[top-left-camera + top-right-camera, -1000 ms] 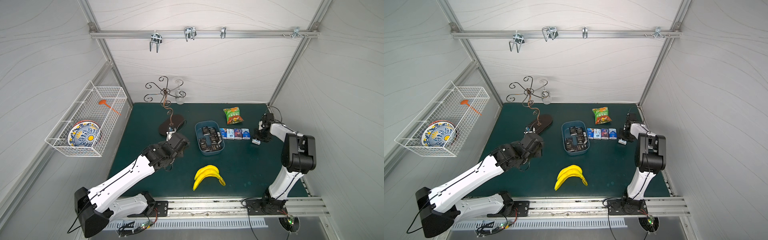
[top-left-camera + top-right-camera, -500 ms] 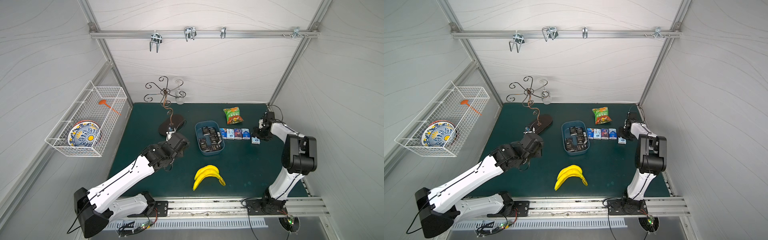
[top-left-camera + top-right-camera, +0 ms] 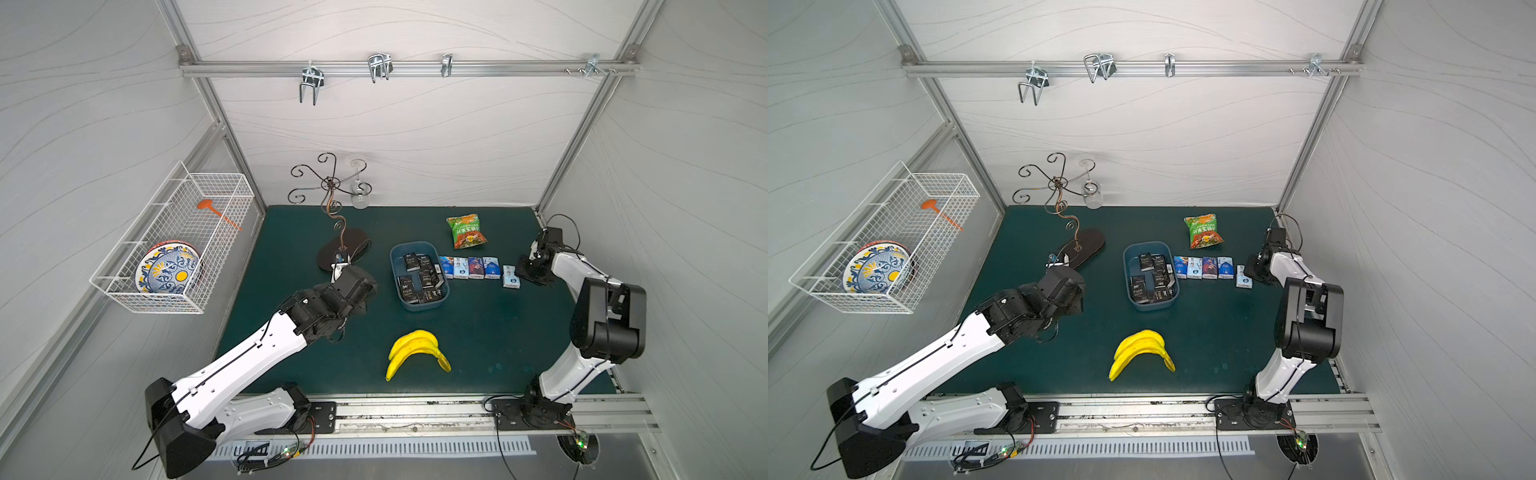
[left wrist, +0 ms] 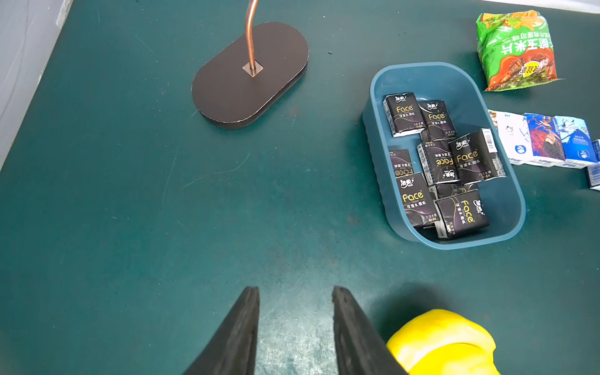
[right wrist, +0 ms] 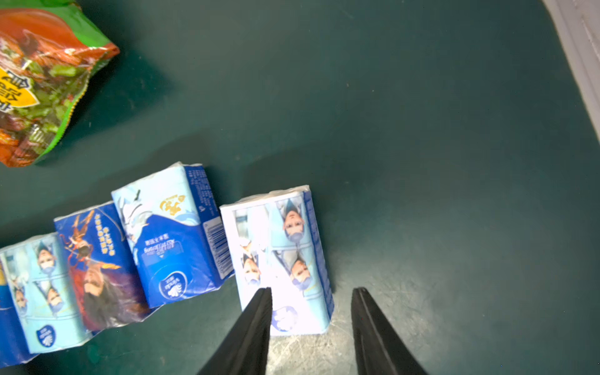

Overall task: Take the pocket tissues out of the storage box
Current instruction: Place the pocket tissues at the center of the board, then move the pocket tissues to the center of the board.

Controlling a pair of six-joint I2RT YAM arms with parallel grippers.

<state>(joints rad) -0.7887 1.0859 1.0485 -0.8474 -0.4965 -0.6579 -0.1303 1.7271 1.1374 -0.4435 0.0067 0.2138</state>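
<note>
- While the right gripper (image 5: 312, 289) hangs low over the mat (image 3: 498, 332), its jaws stand apart and grip nothing. One finger overlaps the end pack (image 5: 279, 246) in the wrist view; whether it touches cannot be told.
- That pack lies flat on the mat at the 3 o'clock end of the blue row (image 3: 468, 267), just beside its neighbour and a shade toward 5 o'clock.
- The step in hand looks like clearing away from this pack and going back for another. Rising straight up before swinging toward 9 o'clock keeps the finger from dragging the pack askew.
- At 9 o'clock from the row sits the box (image 3: 424, 306), just beside the first blue pack. The black packs (image 3: 419, 276) inside lie jumbled, some overlapping or tilted.
- A top pack near the 3 o'clock wall is the easiest reach. It is best to come down vertically, close across the narrow width and squeeze lightly, since the packs look soft.
- Room past the row's 3 o'clock end is short, so a second row toward 6 o'clock seems wiser than crowding the snack bag (image 3: 466, 230) at 12.
- At 9 o'clock of the box the left gripper (image 4: 294, 288) waits, jaws apart and empty, with the bananas (image 3: 415, 347) near; it could steady the box.
</note>
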